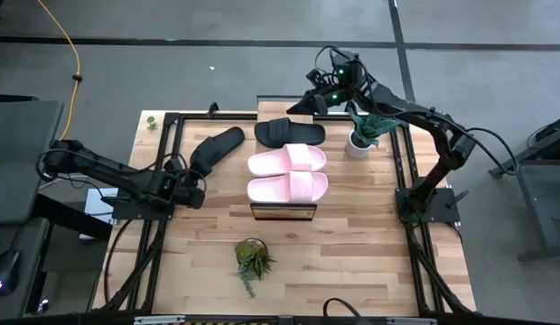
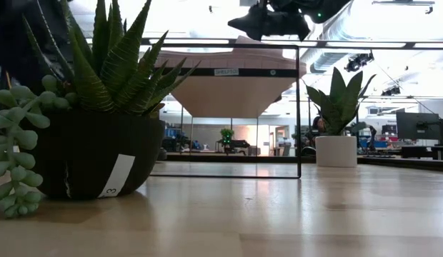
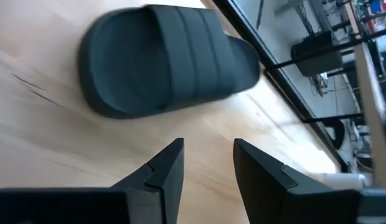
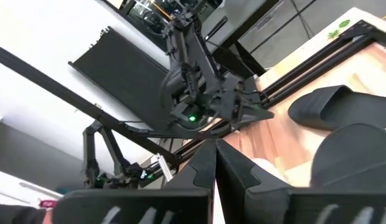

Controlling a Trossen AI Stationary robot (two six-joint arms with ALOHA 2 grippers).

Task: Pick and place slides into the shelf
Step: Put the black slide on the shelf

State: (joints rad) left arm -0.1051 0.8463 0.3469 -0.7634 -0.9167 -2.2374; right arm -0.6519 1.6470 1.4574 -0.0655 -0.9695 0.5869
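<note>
Slides (image 1: 288,160) crowd the shelf (image 1: 283,210); butcher-block table (image 1: 352,253), seemingly office beyond.

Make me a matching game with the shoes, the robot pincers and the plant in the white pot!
Things:
1. two pink slides
2. loose black slide
3. left pincer
4. plant in white pot

Places or states:
A. lying angled on the table, off the shelf
B. beside the shelf's far end, on the right arm's side
C. side by side on the shelf
D. open, near the loose black slide

Pairs: 1-C, 2-A, 3-D, 4-B
</note>
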